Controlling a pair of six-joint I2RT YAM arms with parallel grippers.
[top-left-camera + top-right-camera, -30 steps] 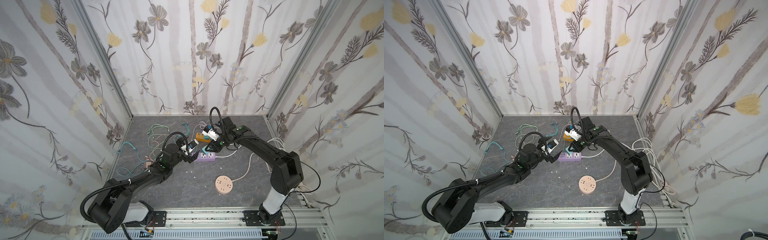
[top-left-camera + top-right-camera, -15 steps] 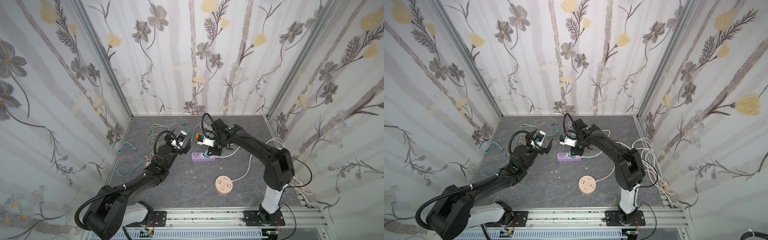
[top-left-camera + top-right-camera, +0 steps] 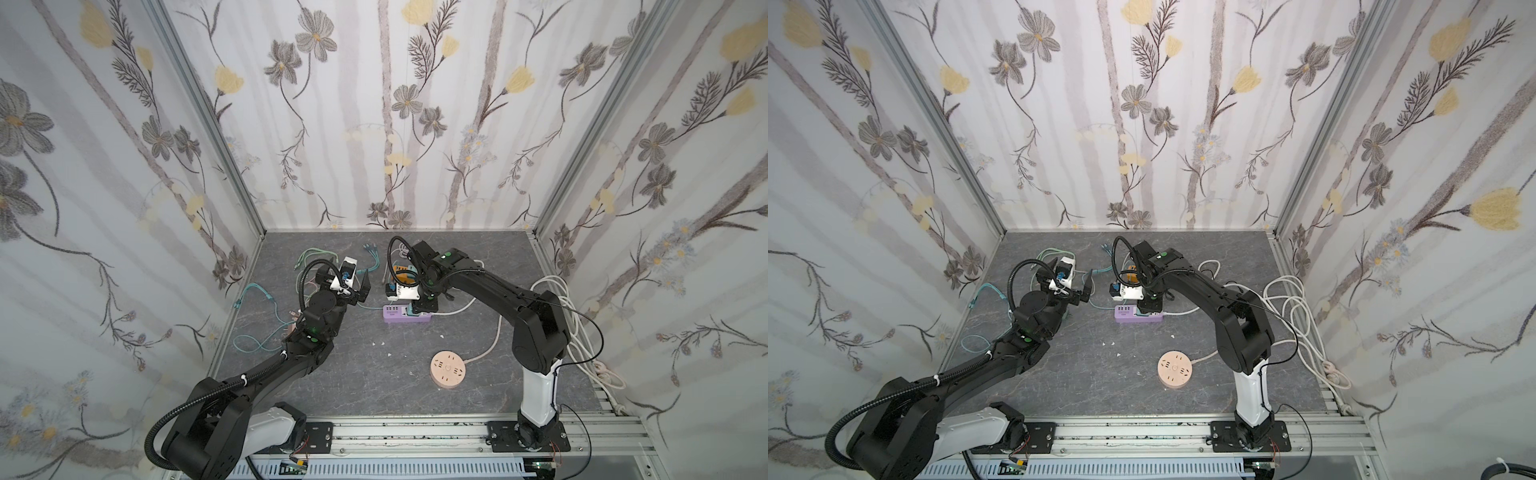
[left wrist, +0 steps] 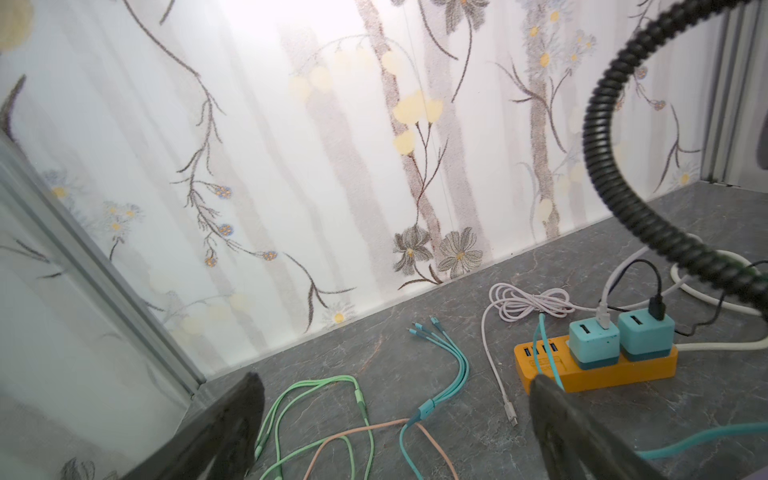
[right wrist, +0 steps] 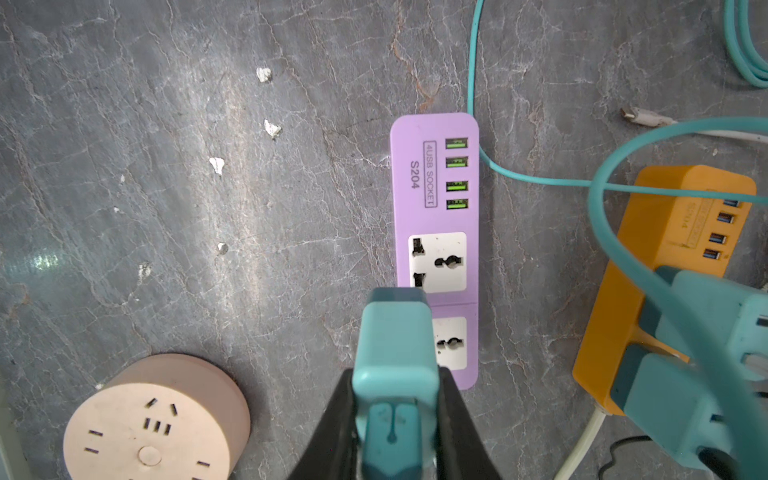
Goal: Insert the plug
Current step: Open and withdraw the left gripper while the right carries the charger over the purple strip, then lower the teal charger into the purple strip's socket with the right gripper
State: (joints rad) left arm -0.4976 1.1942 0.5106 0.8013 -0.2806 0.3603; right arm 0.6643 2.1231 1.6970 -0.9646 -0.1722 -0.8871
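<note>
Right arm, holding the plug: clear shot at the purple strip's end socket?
Likely yes. The right tool holds the teal plug right over the purple strip, partly covering its end socket; nothing lies between. Plug looks offset sideways.

In the right wrist view, a purple power strip [image 5: 434,220] carries dark print on its top face. Beside its row of four green USB ports [image 5: 457,185], a thin rectangular frame encloses the words "4USB SOCKET". Next to that frame, unframed and in larger characters, stands "S204". Both lines run along the strip's length. An orange power strip [image 5: 669,232] close by bears similar framed print beside its blue USB ports [image 5: 717,238], too blurred to read.
</note>
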